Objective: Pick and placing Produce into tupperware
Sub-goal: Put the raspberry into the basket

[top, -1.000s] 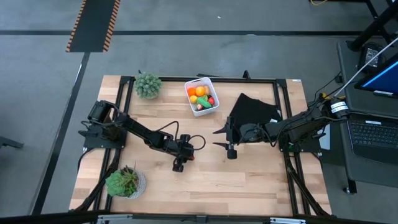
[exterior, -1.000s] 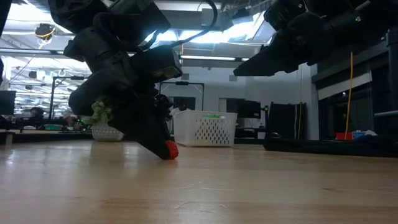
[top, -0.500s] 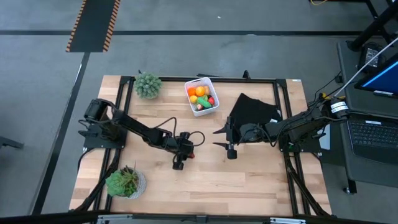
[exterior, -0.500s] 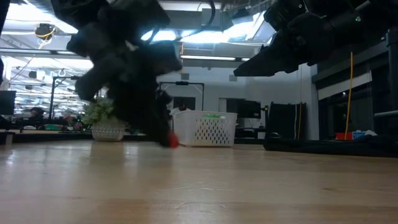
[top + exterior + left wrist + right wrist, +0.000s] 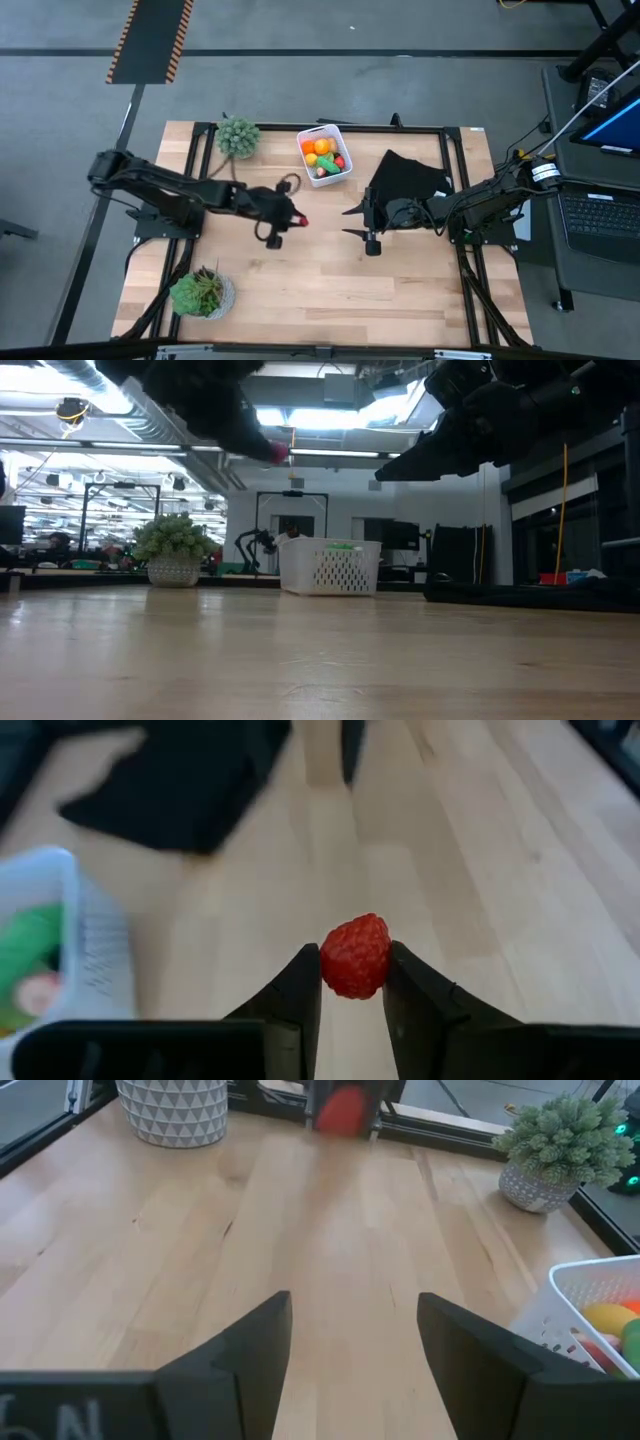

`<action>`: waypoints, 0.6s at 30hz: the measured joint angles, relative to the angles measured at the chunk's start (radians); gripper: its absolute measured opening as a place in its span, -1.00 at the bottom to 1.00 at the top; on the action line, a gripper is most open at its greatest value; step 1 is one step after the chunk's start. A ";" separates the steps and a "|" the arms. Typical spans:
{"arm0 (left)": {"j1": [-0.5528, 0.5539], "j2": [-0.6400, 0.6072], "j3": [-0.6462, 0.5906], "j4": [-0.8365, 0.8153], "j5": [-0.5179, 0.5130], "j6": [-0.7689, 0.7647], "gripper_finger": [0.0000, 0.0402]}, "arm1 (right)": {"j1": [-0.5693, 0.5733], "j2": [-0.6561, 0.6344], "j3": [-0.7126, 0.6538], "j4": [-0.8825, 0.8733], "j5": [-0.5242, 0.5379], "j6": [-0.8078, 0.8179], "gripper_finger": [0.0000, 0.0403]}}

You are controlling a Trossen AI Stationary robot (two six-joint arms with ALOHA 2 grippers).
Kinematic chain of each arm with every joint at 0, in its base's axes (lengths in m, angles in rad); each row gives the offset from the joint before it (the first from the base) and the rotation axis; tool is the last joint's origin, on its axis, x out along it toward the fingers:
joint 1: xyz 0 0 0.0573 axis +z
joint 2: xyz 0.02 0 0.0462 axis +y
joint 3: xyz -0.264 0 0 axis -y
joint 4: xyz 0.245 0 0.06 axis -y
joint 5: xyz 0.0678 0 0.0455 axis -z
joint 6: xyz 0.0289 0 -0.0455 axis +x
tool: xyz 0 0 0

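Note:
A small red berry (image 5: 355, 955), one piece of the produce, hangs above the middle of the table, and my left gripper (image 5: 292, 219) is shut on it. The white tupperware (image 5: 324, 155) stands at the far middle with several coloured produce pieces inside. To the right of the berry, my right gripper (image 5: 350, 221) hovers open above the table with nothing between its fingers (image 5: 250, 1345). The right wrist view shows the berry (image 5: 342, 1110) straight ahead of that gripper. My left gripper pinches the berry's two opposite sides (image 5: 330, 965) between its two fingertips (image 5: 305, 975). The fingers come from the table's left, slanting downward. The berry is lifted clear of the table, high up in the low view (image 5: 277, 452).
A black folded cloth (image 5: 405, 180) lies right of the tupperware, under my right arm. One potted plant (image 5: 238, 137) stands at the far left, another (image 5: 202, 292) at the near left. Bare wood lies between the grippers and toward the near edge.
My left gripper has risen from the table with the berry and drawn toward the far edge, tipping up from a steep downward point to a shallower slant. The berry, earlier down at the tabletop, now hangs clear. My right arm has kept still.

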 joint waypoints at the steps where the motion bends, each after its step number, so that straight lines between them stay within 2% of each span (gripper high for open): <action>1: 0.009 -0.027 -0.015 0.018 0.000 0.005 -0.61 | 0.000 0.000 0.000 0.000 0.000 0.000 0.08; 5: 0.053 -0.125 -0.106 0.114 0.009 0.013 -0.61 | -0.001 0.000 0.000 0.006 0.000 -0.002 0.08; 9: 0.101 -0.192 -0.233 0.327 0.063 0.005 -0.61 | -0.003 0.000 0.000 0.024 0.000 -0.002 0.08; 13: 0.147 -0.221 -0.361 0.557 0.122 -0.017 -0.61 | -0.004 0.000 0.000 0.042 0.000 -0.002 0.08; 18: 0.183 -0.220 -0.458 0.727 0.126 -0.045 -0.61 | -0.037 0.000 0.000 0.107 0.000 -0.004 0.08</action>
